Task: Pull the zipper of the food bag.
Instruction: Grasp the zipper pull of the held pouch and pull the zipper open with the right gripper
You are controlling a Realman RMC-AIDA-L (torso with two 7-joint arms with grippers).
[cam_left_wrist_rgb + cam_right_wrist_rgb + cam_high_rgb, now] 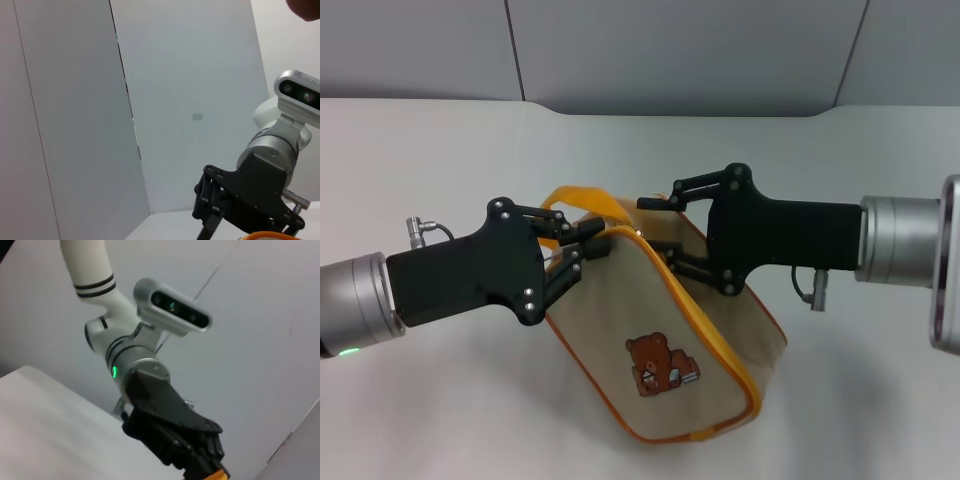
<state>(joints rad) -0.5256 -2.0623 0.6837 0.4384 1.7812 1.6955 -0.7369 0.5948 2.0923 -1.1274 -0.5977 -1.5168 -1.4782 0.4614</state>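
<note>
The food bag [620, 310] is beige with orange piping and a brown bear patch [660, 365]. It sits tilted at the table's middle in the head view. Its orange strap handle [582, 195] arches over the top. My left gripper [588, 242] comes in from the left and is pinched at the bag's upper left corner, on the orange zip track [700, 320]. The silver pull tab shows just right of its fingers. My right gripper [660, 232] comes in from the right, its fingers straddling the bag's far upper end. The left wrist view shows the right gripper [240, 210]. The right wrist view shows the left gripper [175, 440].
The white table [440, 160] runs all round the bag. A grey panelled wall [670, 50] stands behind it. No other objects show.
</note>
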